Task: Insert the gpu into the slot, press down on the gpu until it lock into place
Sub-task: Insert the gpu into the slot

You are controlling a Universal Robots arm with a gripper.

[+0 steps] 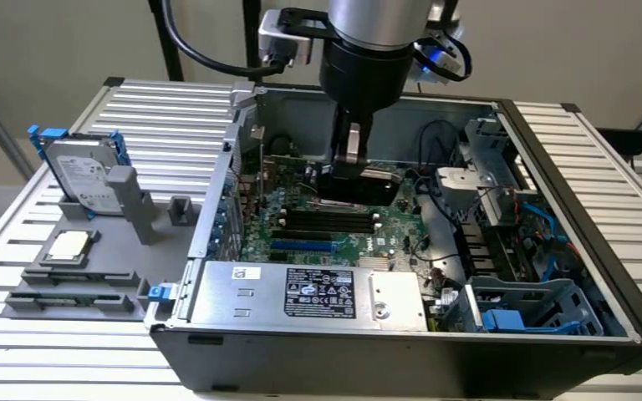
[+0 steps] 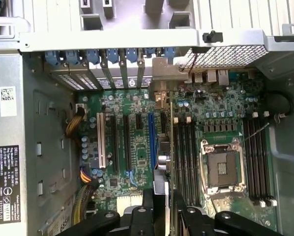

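Observation:
The gpu (image 2: 172,147) appears edge-on in the wrist view as a thin dark card, with its silver bracket (image 2: 160,96) toward the case's rear wall. My gripper (image 2: 164,216) is shut on it, one finger on each side. The card hangs above the green motherboard, close beside the bright-blue slot (image 2: 151,140) and parallel to it, not seated in it. In the exterior view my gripper (image 1: 357,171) reaches down into the open case with the black gpu (image 1: 363,185) in it. The blue slot (image 1: 302,246) lies nearer the camera, toward the exterior view's left.
Black memory slots (image 1: 327,219) and the CPU socket (image 2: 224,164) flank the card. The power supply (image 1: 310,292) fills the case's near side. A blue drive cage (image 1: 522,311) sits at the right. A grey hard drive (image 1: 81,180) stands on fixtures outside the case.

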